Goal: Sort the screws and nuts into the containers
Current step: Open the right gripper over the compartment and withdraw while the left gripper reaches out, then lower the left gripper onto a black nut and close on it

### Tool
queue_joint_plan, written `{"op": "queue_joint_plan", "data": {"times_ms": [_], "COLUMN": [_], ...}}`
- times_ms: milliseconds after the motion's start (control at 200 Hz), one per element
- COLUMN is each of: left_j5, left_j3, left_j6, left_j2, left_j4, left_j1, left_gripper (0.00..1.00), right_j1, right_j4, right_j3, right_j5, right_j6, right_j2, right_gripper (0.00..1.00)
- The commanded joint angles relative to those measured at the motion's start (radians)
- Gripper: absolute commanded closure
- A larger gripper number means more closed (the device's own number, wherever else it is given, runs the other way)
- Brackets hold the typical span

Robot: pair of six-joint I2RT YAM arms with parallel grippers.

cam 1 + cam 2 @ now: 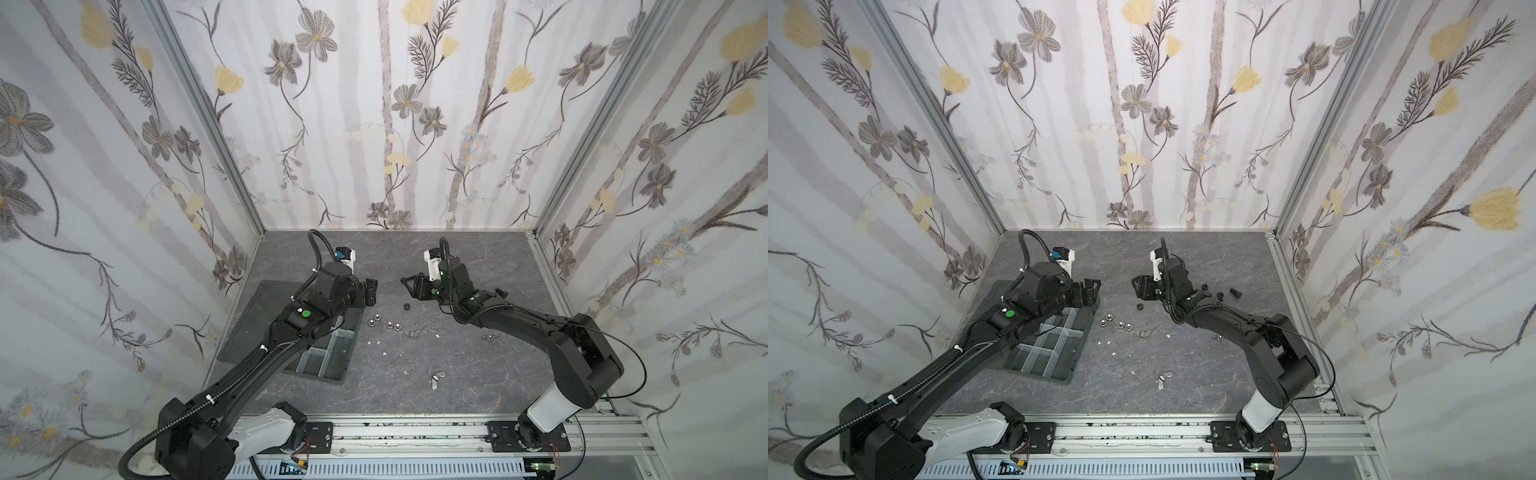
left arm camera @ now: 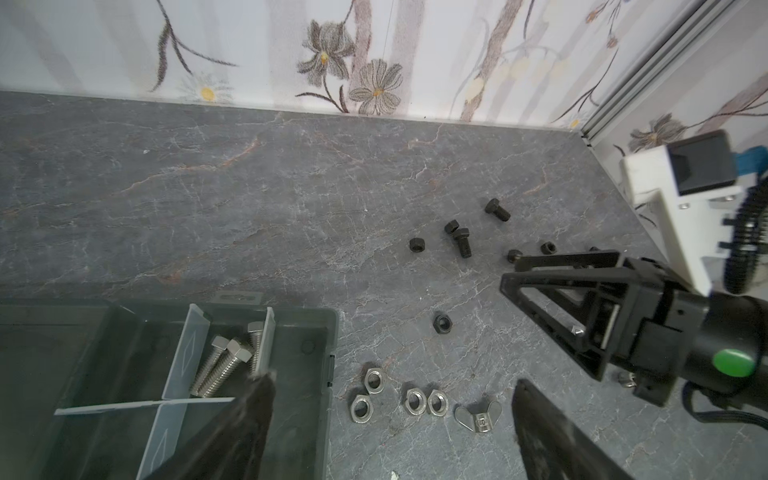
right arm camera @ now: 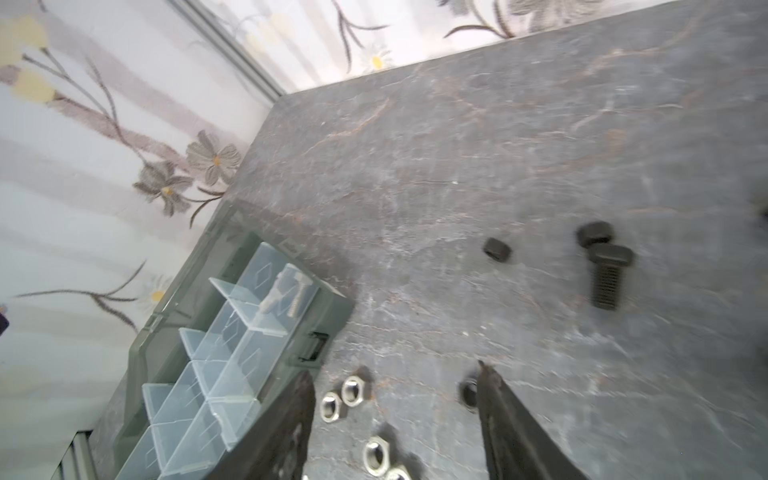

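Left pincer (image 2: 392, 383) gapes empty near silver nuts (image 2: 415, 402) on the tabletop (image 2: 249, 208); right pincer (image 3: 395, 370) stands apart too, beside a black nut (image 3: 468, 392); silver screws (image 2: 220, 368) lie in one tray compartment (image 2: 225, 322).

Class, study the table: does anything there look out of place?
Yes: small white flecks lie scattered on the table near the silver nuts; they look like debris, not hardware.

Bright, even, diffuse light; shadows on the grey marbled tabletop (image 1: 415, 257) are faint. Both top views bow at their edges. The right wrist view is smeared, blurring the black hex-head bolt (image 3: 606, 276); the left gripper's fingers (image 2: 251, 419) look defocused.
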Motion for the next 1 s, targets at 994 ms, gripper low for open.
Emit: {"op": "queue_joint_plan", "data": {"times_ms": [994], "left_j5": [-0.036], "left_j3": [0.363], "left_j6": [-0.027], "left_j2": [0.755], "left_j4": [-0.040], "left_j1": [-0.209], "left_gripper": [0.41], "right_j1": [-0.221], "right_j4": [0.168], "right_j3": [-0.467], "right_j5": [0.068], "right_j6": [0.080], "right_j2": [-0.425], "right_gripper": [0.37]}}
